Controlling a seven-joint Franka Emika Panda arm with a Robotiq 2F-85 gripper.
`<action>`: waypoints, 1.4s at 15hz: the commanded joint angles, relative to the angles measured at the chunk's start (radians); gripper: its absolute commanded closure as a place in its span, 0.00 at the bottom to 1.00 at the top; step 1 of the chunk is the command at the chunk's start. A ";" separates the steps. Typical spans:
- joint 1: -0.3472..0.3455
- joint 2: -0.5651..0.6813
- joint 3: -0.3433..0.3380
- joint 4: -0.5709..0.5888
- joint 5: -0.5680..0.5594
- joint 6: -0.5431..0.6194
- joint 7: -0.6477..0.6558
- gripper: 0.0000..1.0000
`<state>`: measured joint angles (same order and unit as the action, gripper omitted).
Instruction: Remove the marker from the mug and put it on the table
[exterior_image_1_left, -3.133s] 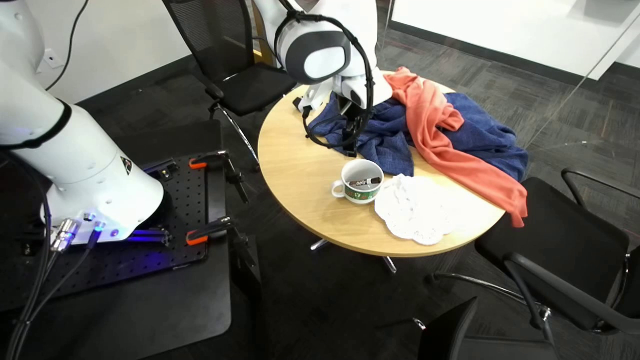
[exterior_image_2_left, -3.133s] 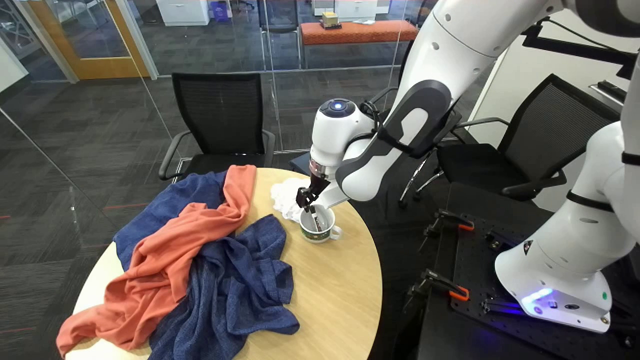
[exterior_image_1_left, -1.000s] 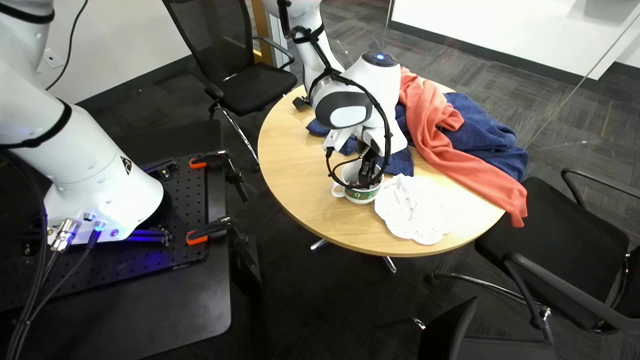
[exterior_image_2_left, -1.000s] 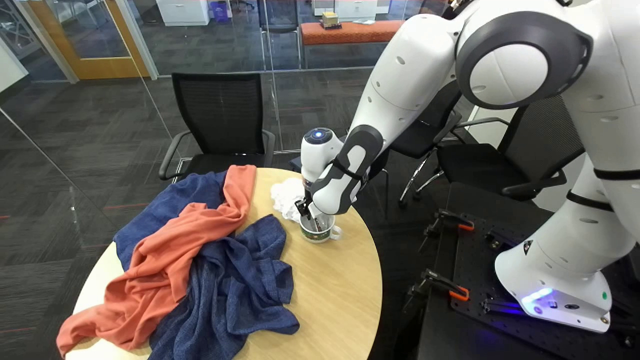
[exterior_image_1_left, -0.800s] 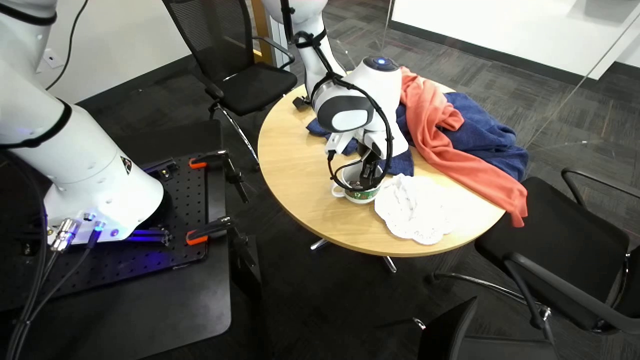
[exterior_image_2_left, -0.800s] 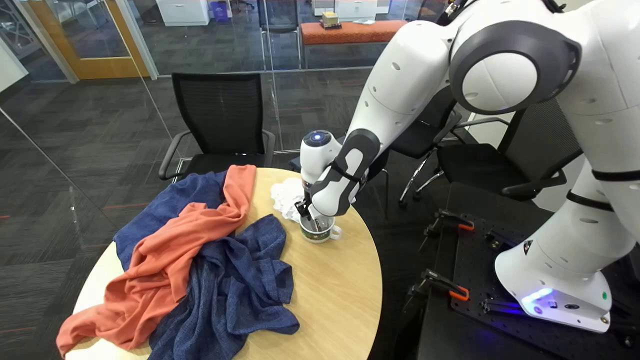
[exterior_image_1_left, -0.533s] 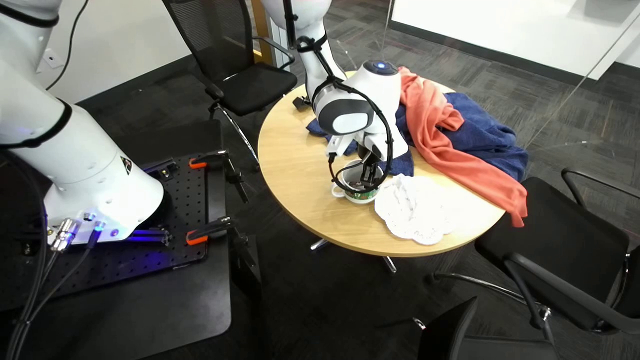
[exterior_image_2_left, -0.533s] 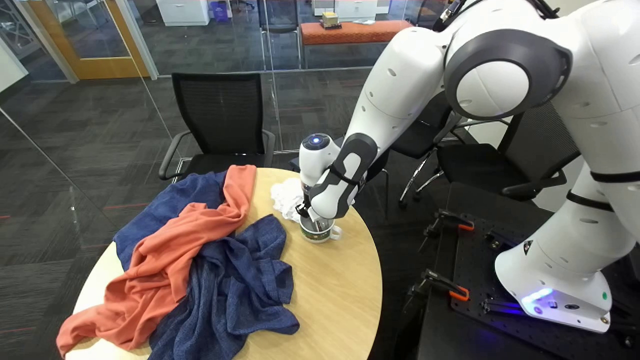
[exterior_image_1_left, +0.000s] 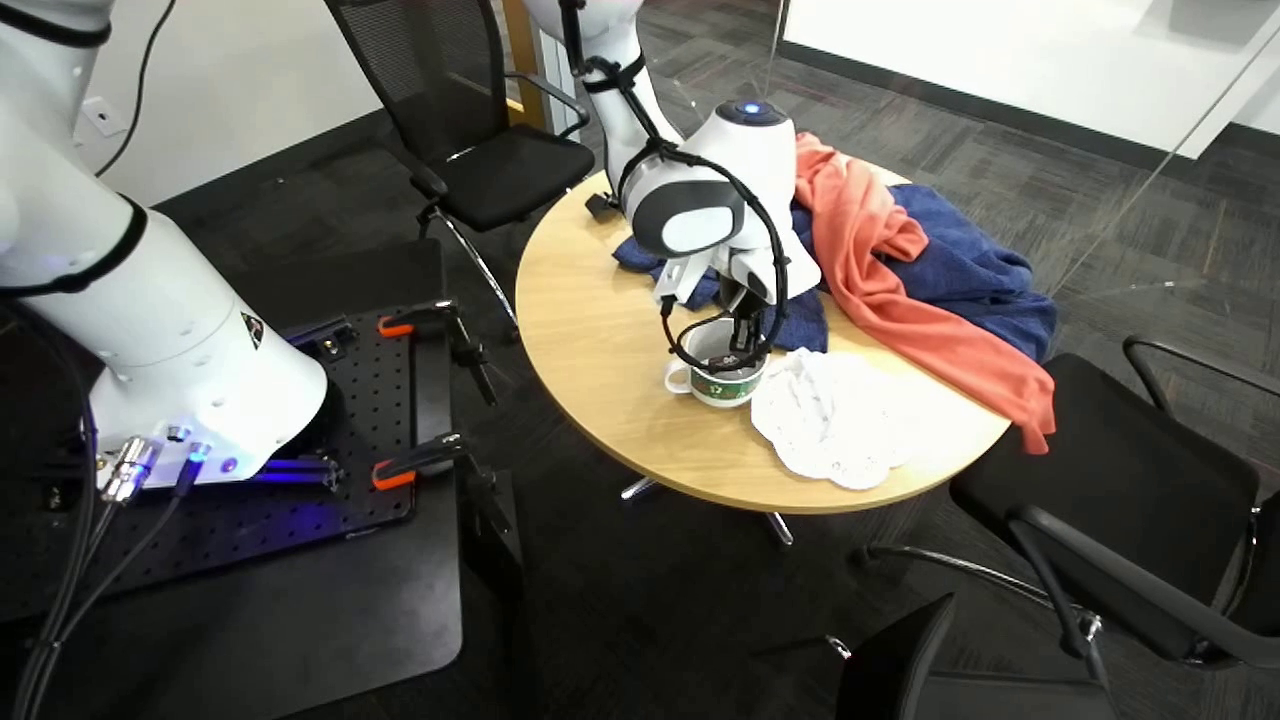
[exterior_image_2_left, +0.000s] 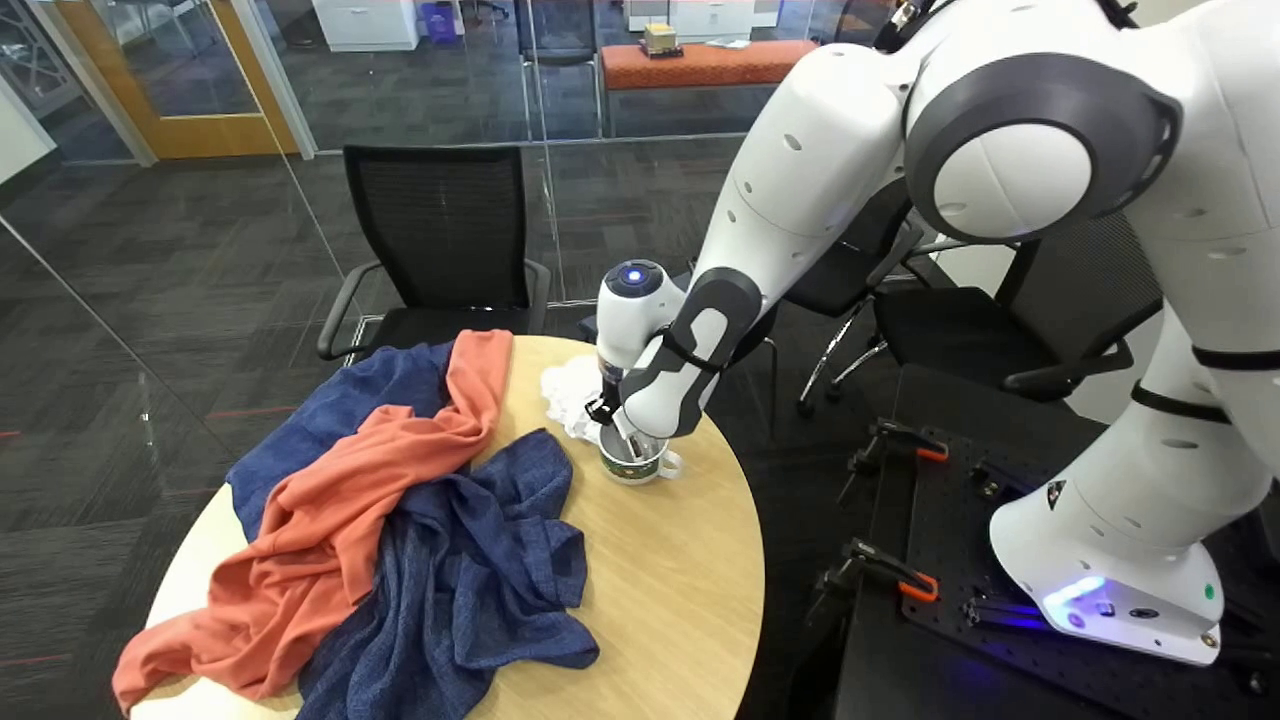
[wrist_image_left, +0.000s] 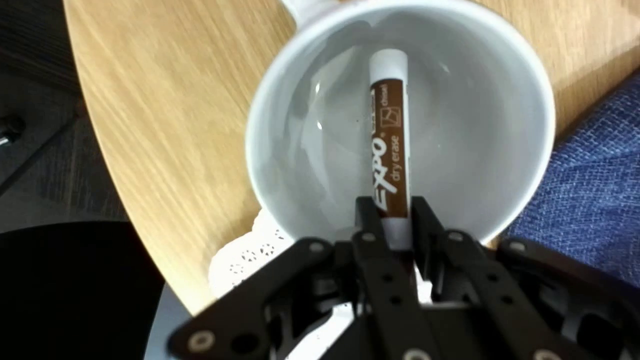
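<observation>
The white mug (wrist_image_left: 542, 130), green-patterned outside (exterior_image_1_left: 725, 390), stands upright on the round light-wood table (exterior_image_1_left: 600, 340). A brown-labelled marker (wrist_image_left: 391, 140) with white end slants inside it, its far end deep in the mug. My gripper (wrist_image_left: 392, 212) reaches over the rim opposite the handle, and its black fingers (wrist_image_left: 425, 220) press on both sides of the marker near the upper end. The marker's top end runs back between the fingers and is partly hidden. In both exterior views the hand and its cable cover much of the mug's opening (exterior_image_2_left: 628, 465).
A white lace doily (exterior_image_1_left: 830, 430) lies right beside the mug. Crumpled blue cloth (exterior_image_2_left: 480, 590) and orange cloth (exterior_image_2_left: 330, 540) spread over one side of the table. Black chairs (exterior_image_2_left: 440, 230) stand around it. A loose black cable (exterior_image_1_left: 775, 260) loops off the wrist.
Over three seconds my gripper has come down into the mug, and its fingers have closed on the marker. Since half a second ago the hand has risen slightly; the mug has barely shifted.
</observation>
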<state>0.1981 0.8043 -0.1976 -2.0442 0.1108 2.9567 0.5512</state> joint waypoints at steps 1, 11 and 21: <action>0.025 -0.136 -0.016 -0.126 0.025 0.042 -0.040 0.95; 0.028 -0.388 0.043 -0.316 -0.003 -0.015 -0.126 0.95; 0.052 -0.326 0.154 -0.333 0.009 -0.059 -0.116 0.95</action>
<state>0.2460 0.4576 -0.0662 -2.3828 0.1076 2.9313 0.4504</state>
